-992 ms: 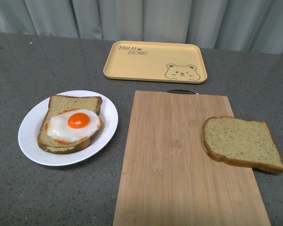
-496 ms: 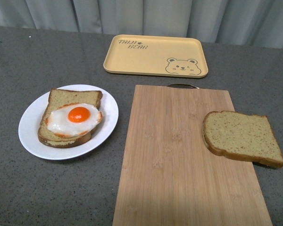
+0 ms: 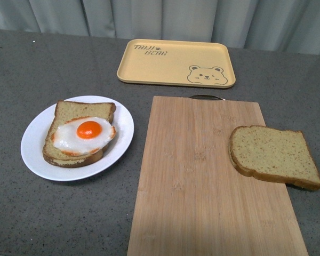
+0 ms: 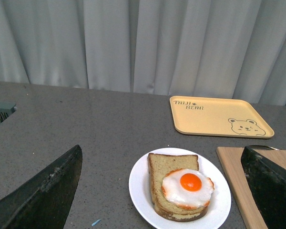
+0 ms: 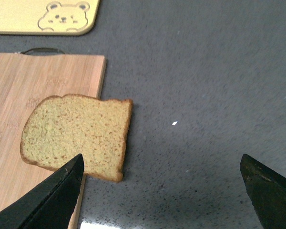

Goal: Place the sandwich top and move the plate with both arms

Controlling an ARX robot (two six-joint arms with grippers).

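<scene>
Sandwich top [image 3: 274, 156] lies flat on the cutting board [image 3: 197, 176], overhanging its right edge, well apart from the plate [image 3: 32, 152]. Only the view has shifted; nothing is moved. Left gripper [image 4: 162, 149] and right gripper [image 5: 162, 157] jaws are spread, empty. Pick not started.

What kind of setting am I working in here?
Probably a mock kitchen tabletop rather than a real kitchen: a grey counter backed by pale curtains, with a wooden cutting board and a yellow bear-print tray.

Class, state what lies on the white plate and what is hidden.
The plate holds bread topped with a fried egg. The egg covers most of the bread's face; bread hides the plate's centre.
</scene>
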